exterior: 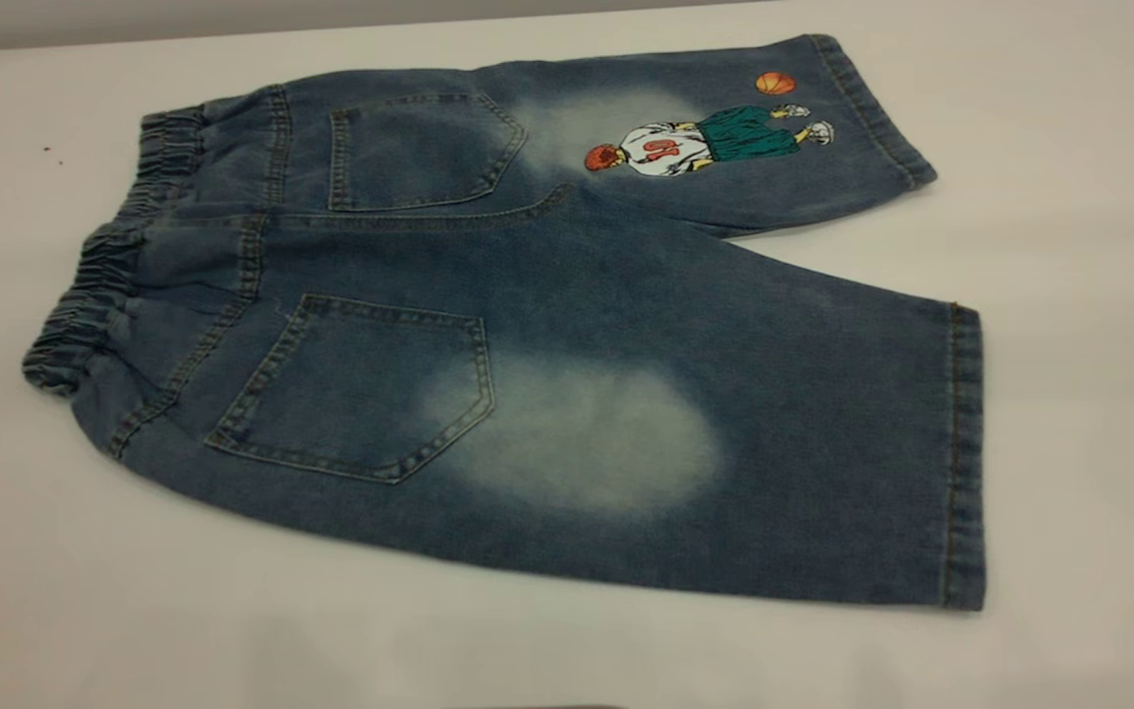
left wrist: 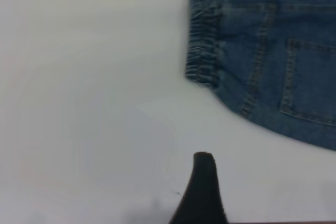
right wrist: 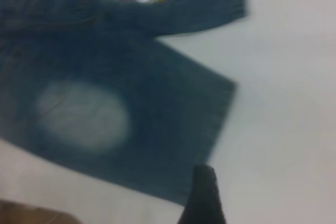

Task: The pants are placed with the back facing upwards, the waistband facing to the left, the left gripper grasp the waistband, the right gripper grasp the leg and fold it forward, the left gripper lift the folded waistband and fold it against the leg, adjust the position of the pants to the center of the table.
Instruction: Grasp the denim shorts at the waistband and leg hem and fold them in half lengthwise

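Exterior view shows the pants (exterior: 547,394) spread flat on the table (exterior: 1069,295), back side up, with the waistband (exterior: 104,266) at the left and both leg openings toward the right. The leg (exterior: 724,443) nearer the camera is plain denim with a big faded patch, and its stitched hem runs down the right side. The far leg carries a cartoon basketball player (exterior: 705,143) with an orange ball (exterior: 775,84) beside it; the white shirt bears red marks that are too small to read. Two back pockets (exterior: 360,384) sit just right of the gathered band.

No arm appears in that view. From the left wrist view, one black finger of the left gripper (left wrist: 202,190) rises over bare tabletop, apart from the ruffled band's corner (left wrist: 202,66) and touching nothing; with only that one finger visible, I cannot tell how wide the claw stands. From the right wrist view, one dark finger of the right gripper (right wrist: 203,195) is high above the table, in line with the plain leg's hem corner (right wrist: 210,129); it touches nothing, its opening cannot be judged either, and nothing is visibly held.
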Available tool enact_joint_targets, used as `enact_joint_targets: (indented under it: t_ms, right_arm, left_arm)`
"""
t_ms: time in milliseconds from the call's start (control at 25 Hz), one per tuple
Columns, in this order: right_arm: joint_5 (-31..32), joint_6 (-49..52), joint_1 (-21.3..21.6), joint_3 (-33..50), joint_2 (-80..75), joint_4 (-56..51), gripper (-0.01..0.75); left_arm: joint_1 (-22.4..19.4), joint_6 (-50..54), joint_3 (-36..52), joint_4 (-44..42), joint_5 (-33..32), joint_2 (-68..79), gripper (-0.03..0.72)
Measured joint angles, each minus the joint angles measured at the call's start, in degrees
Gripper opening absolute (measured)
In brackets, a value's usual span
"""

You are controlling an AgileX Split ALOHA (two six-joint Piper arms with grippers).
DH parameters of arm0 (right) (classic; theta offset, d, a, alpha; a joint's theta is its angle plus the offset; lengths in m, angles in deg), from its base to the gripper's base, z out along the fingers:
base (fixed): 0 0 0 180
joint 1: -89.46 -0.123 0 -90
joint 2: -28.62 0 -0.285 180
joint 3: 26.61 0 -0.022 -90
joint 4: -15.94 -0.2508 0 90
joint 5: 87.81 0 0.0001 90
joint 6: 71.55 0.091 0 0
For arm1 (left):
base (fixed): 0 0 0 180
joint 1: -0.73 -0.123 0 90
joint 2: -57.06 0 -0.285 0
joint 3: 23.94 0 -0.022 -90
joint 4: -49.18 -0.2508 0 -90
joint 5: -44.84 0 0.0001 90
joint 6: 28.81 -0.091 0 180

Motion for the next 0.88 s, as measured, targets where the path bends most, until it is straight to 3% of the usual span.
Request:
enact_joint_targets:
  t_ms: [280, 640, 880]
  right_arm:
    - [-6.5, -15.9, 0.0, 0.0, -17.8, -17.7, 0.495]
    - [-10.1, -28.6, -0.2, -0.1, -36.3, -32.1, 0.495]
    - [-12.6, -30.5, -6.5, -0.7, -43.8, -34.2, 0.483]
  left_arm:
    - [0.0, 11.4, -3.2, -5.8, 6.1, 20.5, 0.57]
    - [-0.7, 15.9, -7.8, -6.4, 13.6, 44.8, 0.57]
    - [-2.5, 16.9, -11.7, -6.4, 16.4, 57.8, 0.57]
